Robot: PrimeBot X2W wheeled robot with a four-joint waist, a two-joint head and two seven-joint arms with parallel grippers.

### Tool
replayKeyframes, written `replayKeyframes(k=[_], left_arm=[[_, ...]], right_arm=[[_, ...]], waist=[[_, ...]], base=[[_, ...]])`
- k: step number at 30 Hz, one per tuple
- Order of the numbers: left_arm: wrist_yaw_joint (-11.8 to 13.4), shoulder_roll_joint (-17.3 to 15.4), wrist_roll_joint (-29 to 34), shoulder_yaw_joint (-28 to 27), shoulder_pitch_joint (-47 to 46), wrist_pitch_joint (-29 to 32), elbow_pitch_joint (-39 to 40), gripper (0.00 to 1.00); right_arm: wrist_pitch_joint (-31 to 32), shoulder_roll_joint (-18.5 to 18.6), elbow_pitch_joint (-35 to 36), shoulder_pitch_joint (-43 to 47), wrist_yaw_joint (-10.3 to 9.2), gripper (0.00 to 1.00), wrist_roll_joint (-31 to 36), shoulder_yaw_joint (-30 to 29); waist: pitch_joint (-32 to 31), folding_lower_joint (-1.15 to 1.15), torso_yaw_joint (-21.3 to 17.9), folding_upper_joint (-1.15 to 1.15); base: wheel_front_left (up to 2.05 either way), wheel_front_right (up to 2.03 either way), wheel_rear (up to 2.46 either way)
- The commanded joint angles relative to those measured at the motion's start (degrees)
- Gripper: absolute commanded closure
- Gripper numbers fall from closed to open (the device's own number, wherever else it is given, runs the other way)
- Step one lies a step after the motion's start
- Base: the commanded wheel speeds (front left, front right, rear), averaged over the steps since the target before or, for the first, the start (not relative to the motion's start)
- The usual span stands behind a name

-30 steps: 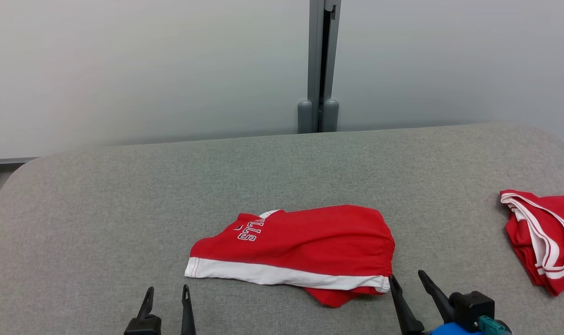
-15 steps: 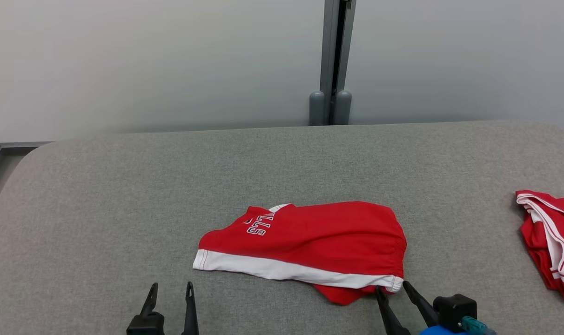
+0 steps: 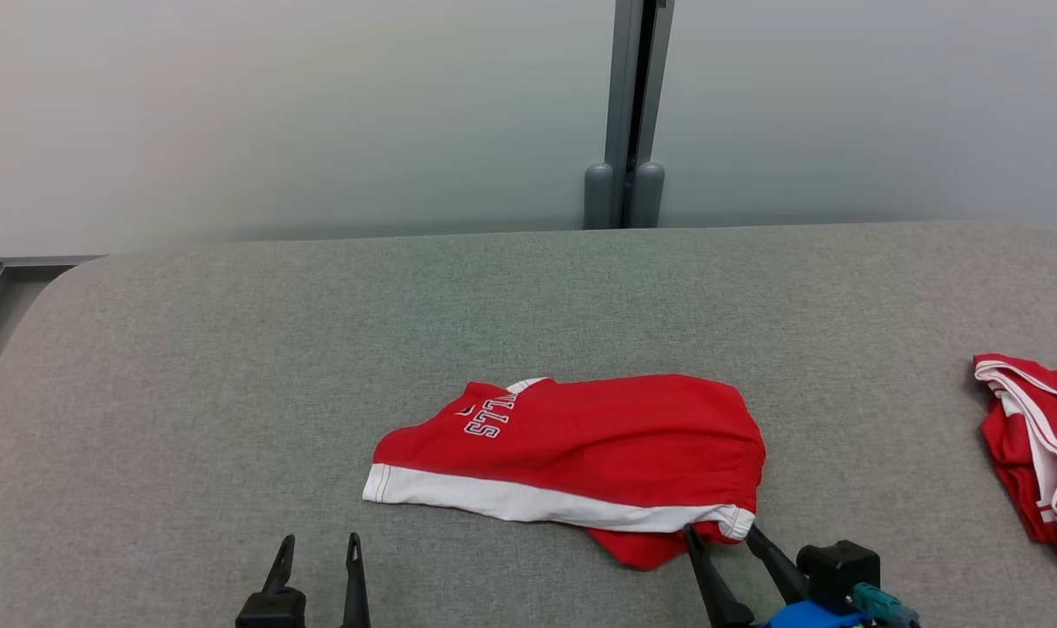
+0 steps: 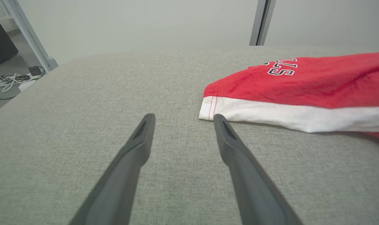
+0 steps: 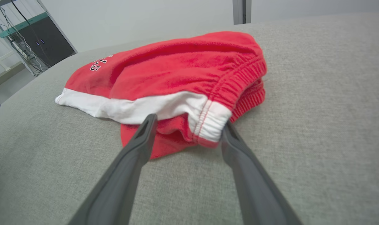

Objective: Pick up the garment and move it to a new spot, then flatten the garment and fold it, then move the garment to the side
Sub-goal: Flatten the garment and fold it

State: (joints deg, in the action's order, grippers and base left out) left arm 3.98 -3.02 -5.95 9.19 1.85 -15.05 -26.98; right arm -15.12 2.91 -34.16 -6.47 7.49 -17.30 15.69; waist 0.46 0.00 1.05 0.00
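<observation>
The right gripper (image 3: 719,529) stands spread wide and closed on nothing, its two long, dark, tapering fingers lying low over the worktop (image 3: 232,366). Between its tips sits the near corner of the garment (image 3: 598,445), a pair of red shorts in soft, slightly fuzzy knit. In the right wrist view the gathered, ribbed waistband (image 5: 242,75) ends right at the fingertips. Its white end lies against the inner side of one finger, though I cannot tell whether they touch. A smooth white stripe (image 5: 123,109) runs away from this gripper along the garment's near edge, and a rounded red fold pokes out beneath it. At the garment's far end, dark-outlined white lettering (image 3: 487,419) is stitched on the red.

The left gripper (image 3: 319,539) is likewise spread and empty. Its tips lie just short of the stripe's hemmed corner, apart from it.

The worktop is grey woven cloth with rounded corners. Well off to the right gripper's outer side lies a crumpled red-and-white bundle (image 3: 1034,445). Beyond the worktop rises a pale matte wall with a grey metal post (image 3: 635,105).
</observation>
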Motion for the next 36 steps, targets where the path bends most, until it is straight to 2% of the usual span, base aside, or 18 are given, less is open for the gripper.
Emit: replayKeyframes(k=[1,5,8,11,15,16,17,24,31,36], left_arm=[[-0.3,0.1,0.1,-0.3,-0.8,-0.1,-0.2,0.00],[-0.4,0.1,-0.1,-0.2,-0.8,-0.1,-0.5,0.00],[-0.5,0.1,-0.4,-0.2,-0.5,-0.2,-0.8,0.00],[-0.6,0.1,-0.6,0.0,-0.2,-0.2,-1.0,0.00],[-0.7,0.1,-0.8,0.3,-0.2,-0.2,-1.1,0.00],[-0.7,0.1,-0.8,0.4,-0.2,-0.1,-1.2,0.00],[-0.7,0.1,-0.8,0.5,-0.3,-0.1,-1.2,0.00],[-1.5,0.1,-1.7,1.5,-0.6,-0.1,-0.9,0.00],[-4.8,0.1,-5.7,3.9,-2.9,-0.1,-3.3,0.00],[-5.5,0.1,-9.0,5.3,-6.1,-0.1,-6.8,0.00]], right_arm=[[0.0,0.1,0.8,-0.1,0.00,0.00,-0.3,0.2],[0.0,0.4,2.3,0.4,0.00,0.00,-1.2,1.0],[0.0,1.3,3.4,0.9,0.00,0.11,-2.1,2.0],[0.0,2.0,4.0,0.9,0.00,0.32,-3.1,2.7],[0.0,2.7,4.7,0.9,0.00,0.66,-3.8,2.9],[0.0,2.7,4.8,0.9,0.00,0.76,-3.8,2.9],[0.0,2.8,5.0,0.8,0.00,0.99,-3.6,2.8],[0.0,4.4,4.5,1.5,0.00,1.00,-1.8,-0.1],[0.0,7.8,3.6,0.6,0.00,1.00,-2.3,0.0],[0.0,8.9,4.2,-1.2,0.00,1.00,-2.7,0.7]], waist=[[0.0,0.00,-0.1,0.00],[0.0,0.00,-0.3,0.00],[-0.1,0.00,-0.5,0.00],[-0.2,0.00,-0.6,0.00],[-0.1,0.00,-0.6,0.00],[-0.1,0.00,-0.6,0.00],[-0.1,0.00,-0.6,0.00],[0.0,0.00,-1.3,0.00],[1.7,0.00,-2.8,0.00],[4.1,0.00,-3.9,0.00]], base=[[0.00,0.00,0.00],[0.00,0.00,0.00],[0.00,0.00,0.00],[0.00,0.00,0.00],[0.00,0.00,0.00],[0.00,0.00,0.00],[0.00,0.00,0.00],[0.00,0.00,0.00],[0.00,0.00,0.00],[0.00,0.00,0.00]])
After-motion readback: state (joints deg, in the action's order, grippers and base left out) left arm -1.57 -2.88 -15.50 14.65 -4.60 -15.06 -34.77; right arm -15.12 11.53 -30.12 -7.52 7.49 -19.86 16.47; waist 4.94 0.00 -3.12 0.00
